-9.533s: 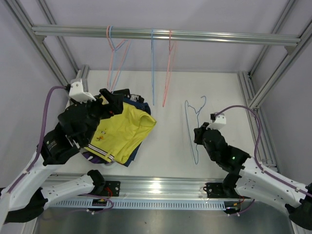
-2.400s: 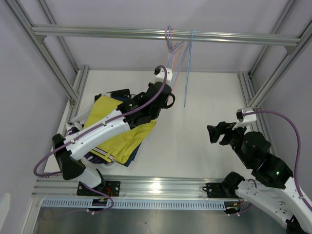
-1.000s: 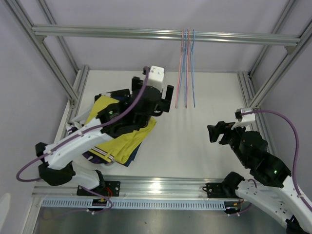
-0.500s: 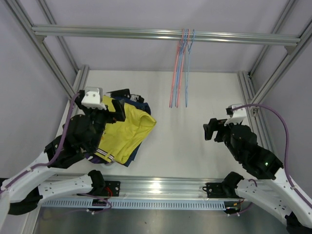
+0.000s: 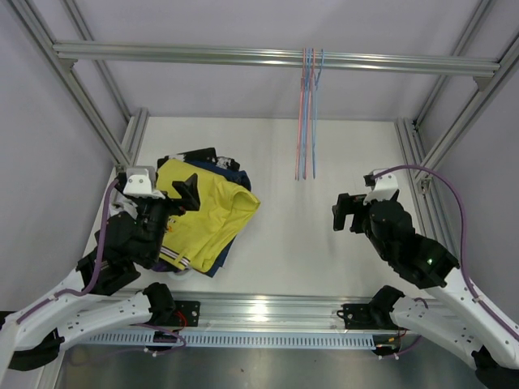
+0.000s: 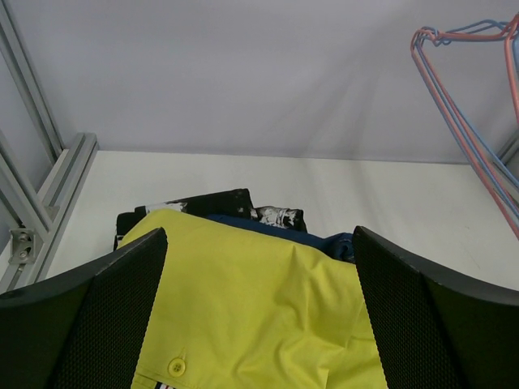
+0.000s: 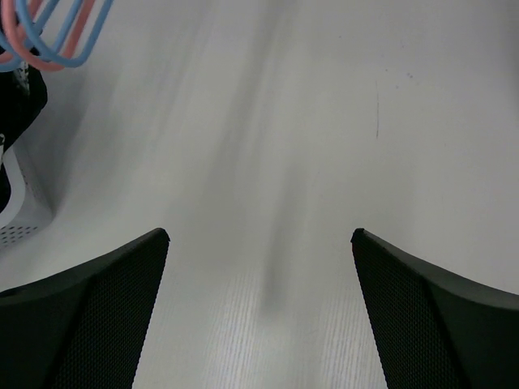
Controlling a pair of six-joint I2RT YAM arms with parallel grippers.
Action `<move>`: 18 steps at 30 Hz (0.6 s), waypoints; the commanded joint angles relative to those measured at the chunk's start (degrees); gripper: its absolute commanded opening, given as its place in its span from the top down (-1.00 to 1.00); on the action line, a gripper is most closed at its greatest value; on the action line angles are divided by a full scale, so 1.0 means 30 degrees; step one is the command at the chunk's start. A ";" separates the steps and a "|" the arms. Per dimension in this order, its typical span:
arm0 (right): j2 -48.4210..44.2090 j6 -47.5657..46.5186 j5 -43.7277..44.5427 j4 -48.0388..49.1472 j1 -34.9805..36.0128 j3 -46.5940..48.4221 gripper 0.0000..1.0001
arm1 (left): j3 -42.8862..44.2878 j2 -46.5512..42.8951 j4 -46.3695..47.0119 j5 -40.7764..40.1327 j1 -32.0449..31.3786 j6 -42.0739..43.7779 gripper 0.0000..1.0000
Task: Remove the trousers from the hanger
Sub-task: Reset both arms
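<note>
Left fingers point(image 6: 105, 324) back at yellow trousers point(image 6: 259, 308) (right wrist shows hangers point(image 7: 49, 32))

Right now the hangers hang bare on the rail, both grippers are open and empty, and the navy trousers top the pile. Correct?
No: the yellow trousers lie on top, the navy trousers only peeking out beneath, as the left wrist view shows. The hangers do hang bare on the rail, and the left gripper and right gripper are open and empty.
</note>
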 commanded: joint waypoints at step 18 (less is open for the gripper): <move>-0.0937 0.1298 0.4477 0.0237 -0.0035 0.0314 -0.99 | 0.0871 0.0061 -0.0446 0.0789 0.0031 -0.1475 -0.99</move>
